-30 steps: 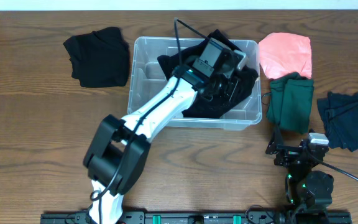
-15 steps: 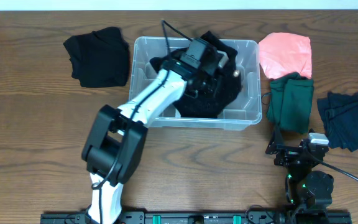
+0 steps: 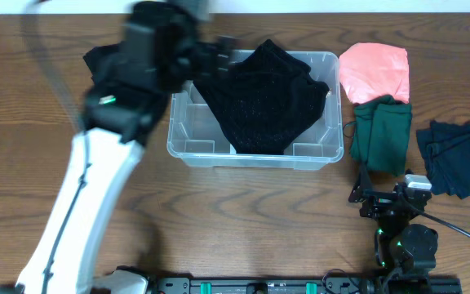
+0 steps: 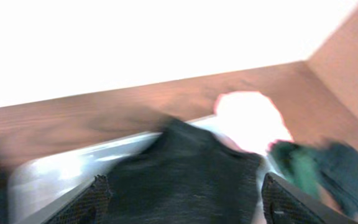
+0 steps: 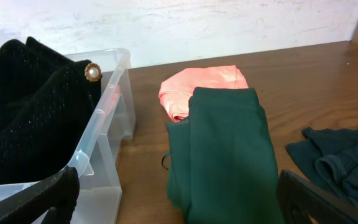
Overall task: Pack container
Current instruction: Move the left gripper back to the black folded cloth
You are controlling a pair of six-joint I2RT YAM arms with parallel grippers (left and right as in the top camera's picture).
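We see the clear rectangular plastic container (image 3: 219, 151) mid-surface toward the far edge, with a black knitted garment (image 3: 263, 98) draped inside. Left pincer (image 4: 188, 199) hovers above it, jaws wide and empty. Right pincer (image 5: 176, 202) gapes open near the front edge.

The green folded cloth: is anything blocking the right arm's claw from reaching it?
Nothing visible does. The green cloth lies straight ahead of the open right gripper, with the pink cloth behind it and the clear bin to its left.
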